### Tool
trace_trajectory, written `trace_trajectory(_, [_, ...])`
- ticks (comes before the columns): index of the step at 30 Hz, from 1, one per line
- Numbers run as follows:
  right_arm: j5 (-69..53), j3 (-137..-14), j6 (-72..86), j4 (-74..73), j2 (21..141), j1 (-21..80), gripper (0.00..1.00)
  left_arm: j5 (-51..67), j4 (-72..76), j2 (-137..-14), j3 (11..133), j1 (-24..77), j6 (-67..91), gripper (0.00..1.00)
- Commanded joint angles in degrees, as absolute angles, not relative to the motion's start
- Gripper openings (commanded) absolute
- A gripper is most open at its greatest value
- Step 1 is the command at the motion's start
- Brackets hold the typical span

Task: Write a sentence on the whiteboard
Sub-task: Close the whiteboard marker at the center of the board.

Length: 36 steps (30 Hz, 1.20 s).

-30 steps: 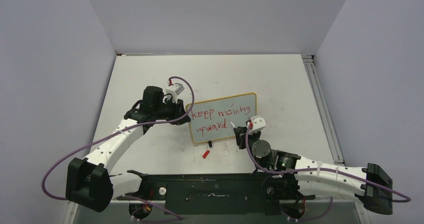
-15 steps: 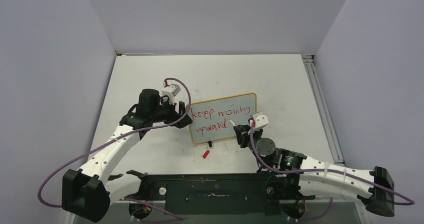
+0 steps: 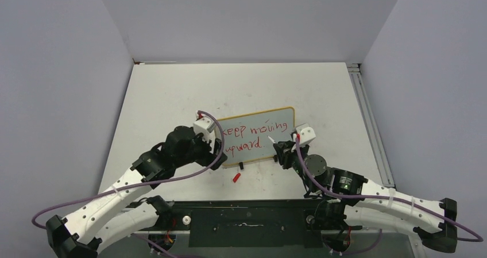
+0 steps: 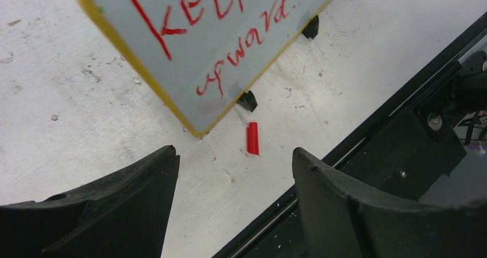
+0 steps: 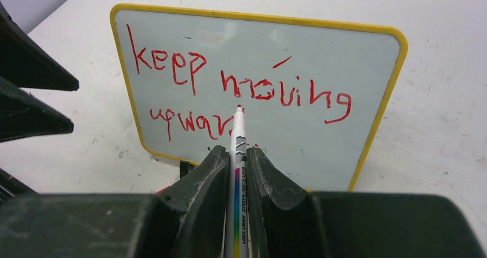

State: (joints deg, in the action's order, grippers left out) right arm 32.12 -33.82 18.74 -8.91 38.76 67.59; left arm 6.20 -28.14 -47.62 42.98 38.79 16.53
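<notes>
Yellow-framed whiteboard (image 3: 255, 136) upright, sentence (image 5: 230, 91) "keep moving upward" in red, right gripper (image 5: 236, 152) pinching a marker (image 5: 237, 174) pointed at it, left gripper (image 4: 234, 157) jaws spread wide, red cap (image 4: 252, 138) beside board's foot.

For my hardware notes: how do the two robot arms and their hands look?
The left arm and right arm have white links with black joints. A purple cable runs along each, and a small white box sits at each wrist. The left hand and right hand have thick matte black fingers; the right ones look scuffed.
</notes>
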Motion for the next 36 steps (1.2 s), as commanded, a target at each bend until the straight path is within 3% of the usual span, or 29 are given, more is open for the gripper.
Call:
trace_trajectory(1, [33.44,-37.00,18.15,-12.88,37.56,67.94,0.05,-8.02,-29.05,-46.93,43.19,49.59,24.66,0.69])
trace_trajectory(6, [33.32,-36.31,18.40,-12.44,35.51,67.94,0.05,-18.52,-25.59,-51.87,42.56,62.99,29.69,0.66])
trace_trajectory(10, [33.14,-36.22,18.85,-12.93,34.79,67.94,0.05,-21.14,-22.49,-59.59,42.46,68.22,31.81,0.61])
trace_trajectory(22, [33.43,-35.57,20.50,-14.26,32.29,67.94,0.05,-19.88,-11.31,-73.46,37.40,68.91,34.24,0.51])
trace_trajectory(36, [34.04,-35.43,21.00,-14.38,33.06,67.94,0.05,-20.17,-10.33,-80.83,38.58,68.08,32.45,0.37])
